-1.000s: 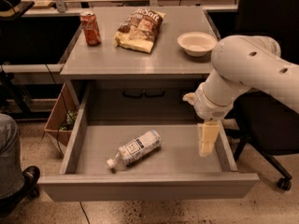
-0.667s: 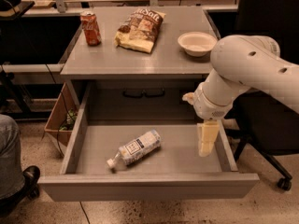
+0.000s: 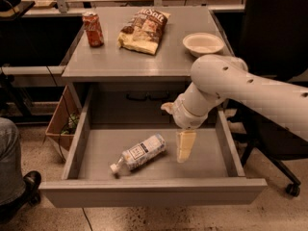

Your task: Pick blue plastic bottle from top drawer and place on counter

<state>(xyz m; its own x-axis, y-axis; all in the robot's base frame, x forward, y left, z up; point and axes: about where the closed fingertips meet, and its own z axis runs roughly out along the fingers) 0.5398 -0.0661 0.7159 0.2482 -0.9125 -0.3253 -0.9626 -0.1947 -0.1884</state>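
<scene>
- Gripper (image 3: pixel 186 147) down inside the top drawer (image 3: pixel 154 191), pointing at the drawer floor, just right of the blue plastic bottle (image 3: pixel 140 152) and apart from it.
- Stands further left than a second ago: then close to the drawer's right wall, now about mid-drawer.
- Cannot tell whether spread or pressed together.
- Blue plastic bottle on its side on the drawer floor, left of centre, white cap toward the near left, dark square mark on the label facing up; lies just as before.
- White arm (image 3: pixel 240 83) reaching in from the right, its bend over the near right corner of the table (image 3: pixel 110 57); swung leftward along with the gripper.
- On the table, unchanged: red soda can (image 3: pixel 93 29) upright at the far left, snack bag (image 3: pixel 143 30) flat in the far middle, pale bowl (image 3: pixel 203 43) at the far right.
- Drawer pulled open toward the near side, as before.
- Left of the cabinet, a cardboard box (image 3: pixel 60 124) on the floor.
</scene>
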